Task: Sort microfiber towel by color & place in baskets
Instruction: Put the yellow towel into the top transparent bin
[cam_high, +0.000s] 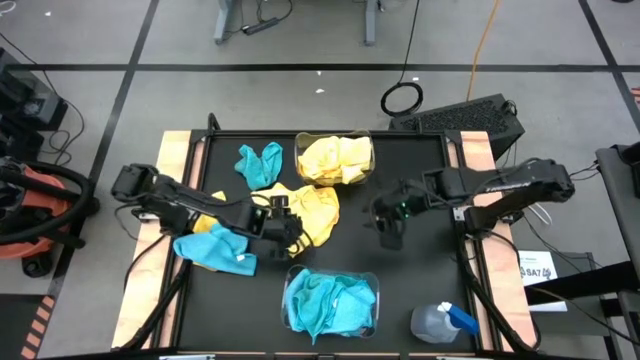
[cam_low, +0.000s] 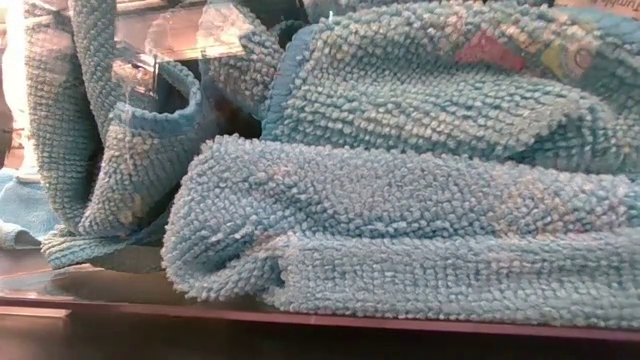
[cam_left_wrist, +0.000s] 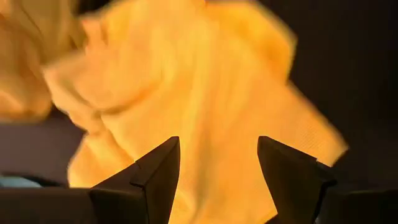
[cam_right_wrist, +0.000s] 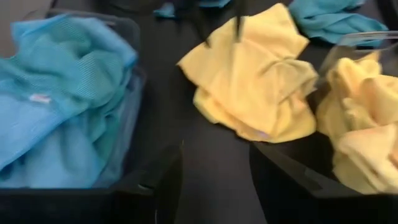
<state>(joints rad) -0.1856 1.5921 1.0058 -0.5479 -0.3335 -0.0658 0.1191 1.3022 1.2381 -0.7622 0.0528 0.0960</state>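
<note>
Overhead, a black mat (cam_high: 420, 290) is covering the table between pale wooden side rails (cam_high: 172, 160). A white paper sheet (cam_high: 537, 268) beside the right rail is carrying dark print with the letters 'SA' readable.

Two clear plastic baskets with rounded corners are sitting on the mat. The far basket (cam_high: 334, 138) is holding crumpled yellow towels (cam_high: 337, 160); the near basket (cam_high: 290, 290) is holding bunched turquoise towels (cam_high: 332, 304). The low view is looking through the near basket's clear wall, where the turquoise cloth (cam_low: 400, 220) is showing a nubby, looped pile and stitched hems.

Loose on the mat, a rumpled yellow towel (cam_high: 310, 208) is lying between the two baskets. One turquoise towel (cam_high: 260, 163) is lying just beside the far basket, and another (cam_high: 215, 248) is lying near the left arm.

The left gripper (cam_high: 283, 222) is hovering at the loose yellow towel's edge, its dark tapered fingers (cam_left_wrist: 155, 177) standing apart with the yellow cloth (cam_left_wrist: 205, 112) showing between them and nothing clamped. The right gripper (cam_high: 388, 228) is hanging over bare mat, well apart from the towels, its fingers (cam_right_wrist: 158, 180) parted and empty.

A clear spray bottle with a blue trigger (cam_high: 440, 322) is lying near the mat's near right corner.
</note>
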